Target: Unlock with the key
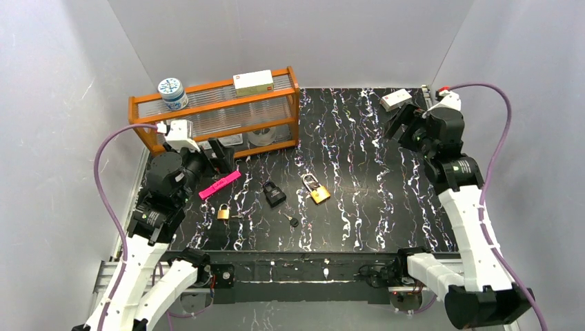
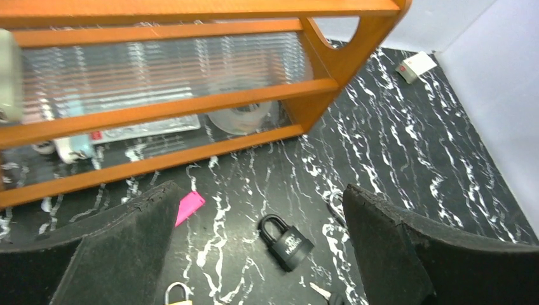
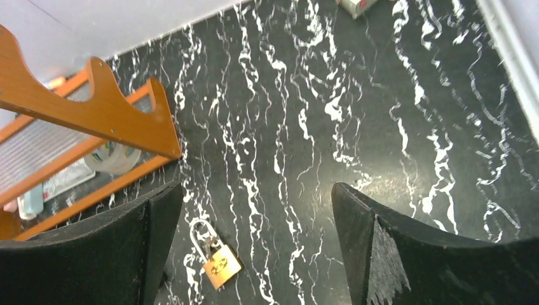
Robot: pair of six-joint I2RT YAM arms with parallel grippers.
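Observation:
A black padlock lies shut on the marbled black table, below and between my left fingers in the left wrist view. A key with a black head lies just in front of it, at the bottom edge of the left wrist view. A larger brass padlock lies to its right. A small brass padlock lies to the left. My left gripper is open and empty above the table by the shelf. My right gripper is open and empty at the back right.
A wooden shelf stands at the back left with a jar and a white box on top and a tape roll beneath. A pink strip lies near the left gripper. A small white box sits at the back right.

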